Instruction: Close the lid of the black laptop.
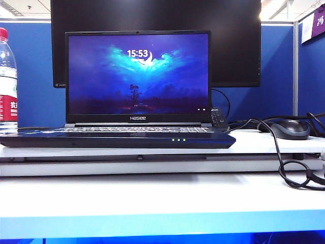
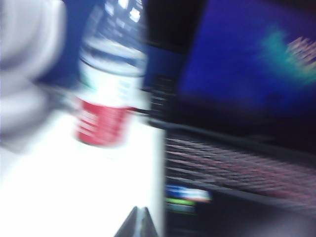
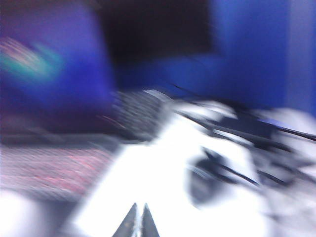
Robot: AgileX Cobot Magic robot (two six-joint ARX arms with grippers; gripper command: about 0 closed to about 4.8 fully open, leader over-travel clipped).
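The lid (image 1: 137, 76) stands upright on the black laptop (image 1: 117, 138); it is judged stiff, hinged, best pushed at its upper edge. The left hand (image 2: 138, 223) and right hand (image 3: 136, 222), flanking the laptop, are seen with tips together.

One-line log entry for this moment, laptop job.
black Hasee laptop: open | lid: upright, screen lit | left gripper: shut, by laptop's left edge | right gripper: shut, right of laptop, no contact

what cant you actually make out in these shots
- Exterior view: neither arm appears; the monitor is partly hidden behind the laptop lid; the water bottle is cut by the edge.
- Left wrist view: motion blur; left gripper tips touch, so shut.
- Right wrist view: blurred too; right gripper likewise; the mouse is a smear.
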